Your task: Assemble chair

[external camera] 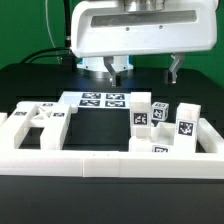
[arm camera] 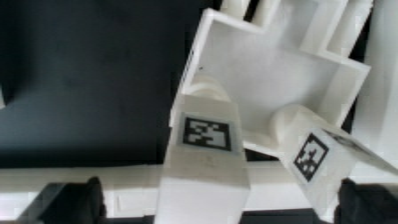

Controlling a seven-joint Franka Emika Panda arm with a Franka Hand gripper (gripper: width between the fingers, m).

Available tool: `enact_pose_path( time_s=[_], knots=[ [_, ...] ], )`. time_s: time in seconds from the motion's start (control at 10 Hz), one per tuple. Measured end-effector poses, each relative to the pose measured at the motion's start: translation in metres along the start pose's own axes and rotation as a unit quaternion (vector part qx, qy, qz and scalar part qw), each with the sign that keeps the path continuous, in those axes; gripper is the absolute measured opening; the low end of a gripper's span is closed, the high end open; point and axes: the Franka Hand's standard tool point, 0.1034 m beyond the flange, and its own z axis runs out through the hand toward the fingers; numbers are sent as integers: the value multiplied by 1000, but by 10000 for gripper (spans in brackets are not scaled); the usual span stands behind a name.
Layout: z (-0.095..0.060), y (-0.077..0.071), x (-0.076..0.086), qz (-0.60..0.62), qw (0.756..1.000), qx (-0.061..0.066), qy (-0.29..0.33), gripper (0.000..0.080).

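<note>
Black table carries white chair parts (tagged, inside a rail); claw hangs wide open, gripping nothing.

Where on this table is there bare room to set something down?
The black tabletop is bare in the middle, between the flat slotted panel, the marker board and the front rail. The exterior view's right is crowded with tagged blocks.

Tagged chair parts inside border rail
</note>
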Motion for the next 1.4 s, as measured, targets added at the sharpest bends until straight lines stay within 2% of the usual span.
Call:
enact_pose_path(
  time_s=[0.3,0.6,0.7,0.8,0.9,1.1,1.4],
  knots=[
    [10,8,5,23,1000,3,-16,649],
    [11,7,1,22,999,4,-31,649],
    [13,6,-6,29,998,8,-61,649],
    [14,6,-11,46,991,14,-128,649],
    [17,7,7,47,988,15,-149,649],
    [21,7,14,44,986,14,-157,649],
    [22,8,15,43,987,14,-156,649]
  ],
)
